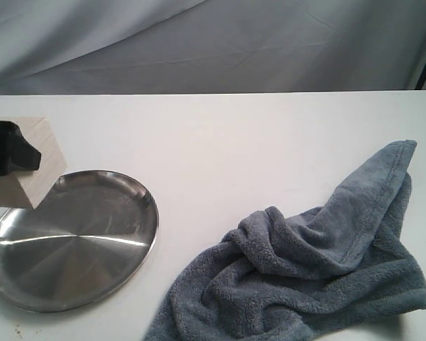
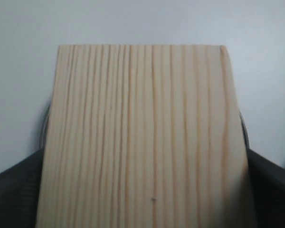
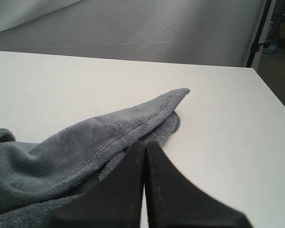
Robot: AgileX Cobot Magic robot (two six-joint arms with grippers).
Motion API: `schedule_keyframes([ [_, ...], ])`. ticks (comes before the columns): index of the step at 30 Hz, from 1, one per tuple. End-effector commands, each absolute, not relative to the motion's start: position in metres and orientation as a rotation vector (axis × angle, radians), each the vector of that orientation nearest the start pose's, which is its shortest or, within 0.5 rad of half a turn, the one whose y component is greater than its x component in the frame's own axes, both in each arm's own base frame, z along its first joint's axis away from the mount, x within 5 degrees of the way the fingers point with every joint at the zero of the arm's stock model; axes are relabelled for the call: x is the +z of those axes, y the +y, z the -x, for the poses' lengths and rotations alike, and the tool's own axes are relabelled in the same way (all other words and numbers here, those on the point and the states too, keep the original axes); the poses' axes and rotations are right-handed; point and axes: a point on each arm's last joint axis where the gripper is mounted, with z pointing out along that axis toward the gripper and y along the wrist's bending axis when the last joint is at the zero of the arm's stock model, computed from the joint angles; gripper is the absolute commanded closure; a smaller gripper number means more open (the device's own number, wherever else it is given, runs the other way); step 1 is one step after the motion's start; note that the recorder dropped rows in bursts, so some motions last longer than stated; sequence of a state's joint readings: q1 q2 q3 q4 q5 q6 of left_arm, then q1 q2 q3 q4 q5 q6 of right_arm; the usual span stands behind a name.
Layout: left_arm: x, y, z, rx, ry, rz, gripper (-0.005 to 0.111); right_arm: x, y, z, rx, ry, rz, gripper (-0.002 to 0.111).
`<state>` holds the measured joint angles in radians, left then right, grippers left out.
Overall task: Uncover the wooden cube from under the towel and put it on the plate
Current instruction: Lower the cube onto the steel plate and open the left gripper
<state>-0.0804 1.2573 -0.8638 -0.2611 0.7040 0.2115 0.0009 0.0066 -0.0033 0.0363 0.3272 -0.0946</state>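
Observation:
The pale wooden cube (image 1: 37,165) hangs at the far left, over the back-left rim of the steel plate (image 1: 78,245), held by my left gripper (image 1: 14,150), which is shut on it. In the left wrist view the cube's grained face (image 2: 142,137) fills the picture, with a black finger (image 2: 14,194) at each lower corner. The grey-blue towel (image 1: 319,263) lies crumpled at the right front, uncovered of anything. My right gripper (image 3: 144,145) is shut with nothing between its fingers, held up above the table's height; it is out of the exterior view.
A white table (image 1: 234,142) carries everything, its back edge against a grey cloth backdrop (image 1: 199,42). The table's right edge (image 3: 275,99) shows in the right wrist view, with a dark stand beyond it.

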Motion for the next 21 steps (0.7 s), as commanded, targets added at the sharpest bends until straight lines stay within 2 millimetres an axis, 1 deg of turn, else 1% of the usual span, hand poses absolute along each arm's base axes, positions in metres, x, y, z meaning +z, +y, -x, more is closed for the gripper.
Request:
schedule_keyframes([
  [1, 0.257, -0.031, -0.242, -0.207, 2.432, -0.115, 0.107, 0.184, 0.001, -0.054, -0.027, 1.803, 0.066, 0.108],
  [5, 0.246, -0.028, -0.242, -0.172, 2.367, -0.087, 0.107, 0.184, 0.001, -0.054, -0.027, 1.803, 0.066, 0.108],
  [8, 0.239, -0.027, -0.241, -0.146, 2.356, -0.114, 0.107, 0.184, 0.001, -0.054, -0.027, 1.803, 0.066, 0.108],
  [13, 0.238, -0.029, -0.239, -0.153, 2.375, -0.137, 0.107, 0.184, 0.001, -0.054, -0.027, 1.803, 0.066, 0.108],
  [15, 0.233, -0.035, -0.237, -0.157, 2.413, -0.203, 0.107, 0.184, 0.001, -0.054, -0.027, 1.803, 0.066, 0.108],
  [17, 0.226, -0.044, -0.238, -0.163, 2.442, -0.293, 0.107, 0.184, 0.001, -0.054, -0.027, 1.803, 0.066, 0.108],
  [19, 0.216, -0.055, -0.240, -0.164, 2.465, -0.384, 0.107, 0.184, 0.001, -0.054, -0.027, 1.803, 0.066, 0.108],
  [21, 0.207, -0.061, -0.244, -0.144, 2.487, -0.459, 0.107, 0.184, 0.001, -0.054, -0.027, 1.803, 0.066, 0.108],
])
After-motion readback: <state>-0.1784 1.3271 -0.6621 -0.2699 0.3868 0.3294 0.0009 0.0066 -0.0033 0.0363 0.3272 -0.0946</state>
